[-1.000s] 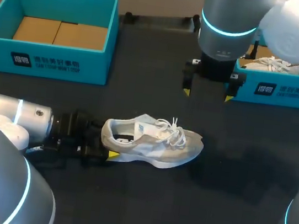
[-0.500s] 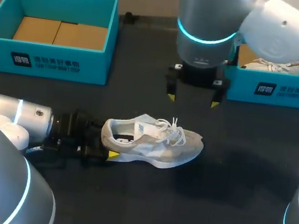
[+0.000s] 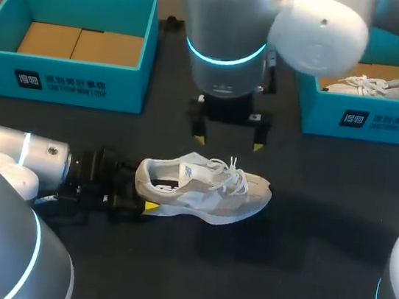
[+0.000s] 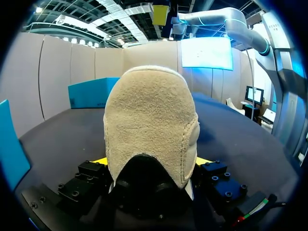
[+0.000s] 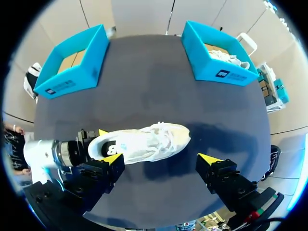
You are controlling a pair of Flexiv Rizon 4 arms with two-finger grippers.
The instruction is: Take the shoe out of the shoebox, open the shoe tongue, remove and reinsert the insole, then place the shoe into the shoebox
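A white and beige shoe stands on its sole on the black table, toe pointing right. My left gripper is shut on its heel, one yellow-tipped finger on each side. In the left wrist view the heel fills the gap between the two fingers. My right gripper hangs open just behind the shoe's laces, holding nothing. From the right wrist view the shoe lies below and ahead of the open right gripper, with the left gripper at its heel.
An open teal shoebox with a bare cardboard floor stands at the back left. A second teal shoebox at the back right holds another pale shoe. Black table spreads in front of the shoe.
My right arm has swung left from the back right shoebox and come nearer, ending above the shoe. The left gripper and the shoe have not moved.
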